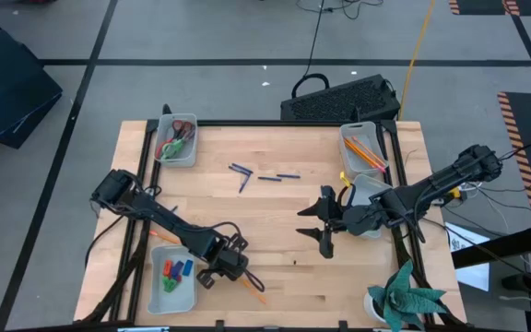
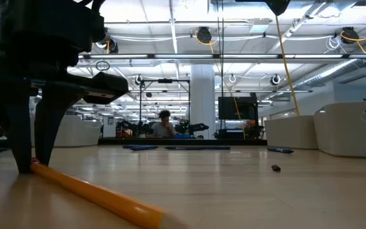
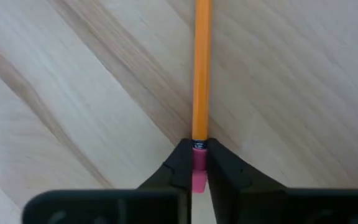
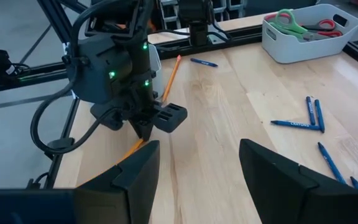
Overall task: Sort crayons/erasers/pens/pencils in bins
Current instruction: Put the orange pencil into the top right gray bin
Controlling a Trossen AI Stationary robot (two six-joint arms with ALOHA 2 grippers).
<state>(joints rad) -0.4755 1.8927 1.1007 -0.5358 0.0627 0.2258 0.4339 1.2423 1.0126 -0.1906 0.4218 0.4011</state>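
My left gripper (image 3: 200,163): down at the bench's near edge, clamped on the pink eraser end of a pencil (image 3: 201,68); fingertips (image 2: 24,166) touching the wood
Pencil in my left gripper: orange, lying flat on the bench (image 1: 275,212), running away from my fingers along the wood
My right gripper (image 1: 324,224): fingers spread wide with nothing between them, over the bench's right-middle, just beside a bin (image 1: 372,196)
Crayons (image 1: 265,175): several dark blue ones scattered on the bench's far middle, well apart from both my grippers
Eraser bin (image 1: 172,281): at the near left corner, just beside my left arm, with red, green and blue erasers (image 1: 177,270) inside
Pencil bin (image 1: 364,148): at the far right, with orange pencils (image 1: 367,152) in it
Far-left bin (image 1: 175,142): holds scissors (image 4: 297,20) with red and green handles
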